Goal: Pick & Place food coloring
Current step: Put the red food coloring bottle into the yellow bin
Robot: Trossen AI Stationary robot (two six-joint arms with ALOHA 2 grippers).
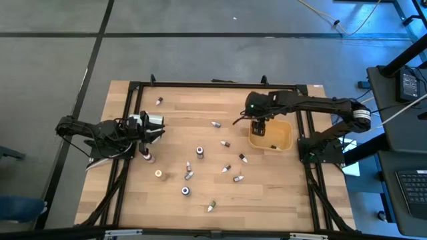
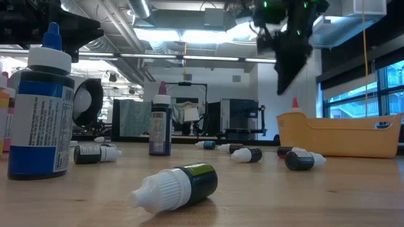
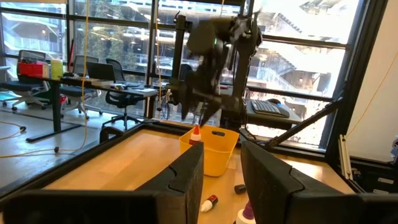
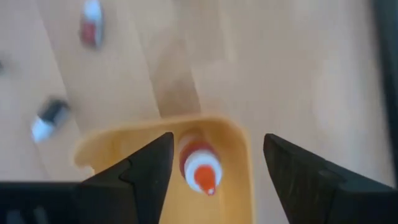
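Observation:
A small food coloring bottle (image 4: 200, 163) with a white collar and a red tip stands upright in a corner of the tan tray (image 1: 280, 139). In the low view only its red tip (image 2: 294, 102) and part of its white collar show above the tray's rim (image 2: 341, 120). My right gripper (image 4: 217, 143) hovers open just above that bottle, fingers pointing down, one on either side and clear of it. Several more food coloring bottles (image 1: 199, 153) lie or stand scattered over the wooden table. My left gripper (image 1: 162, 130) waits at the table's left edge, level, with a narrow gap between its fingers and nothing in it.
A black frame (image 1: 213, 85) runs along the table's edges. Near the front edge a green-labelled bottle (image 2: 180, 186) lies on its side, and a blue-labelled one (image 2: 41, 104) and a purple one (image 2: 160, 123) stand upright. Two bottles (image 1: 148, 157) stand close to my left gripper.

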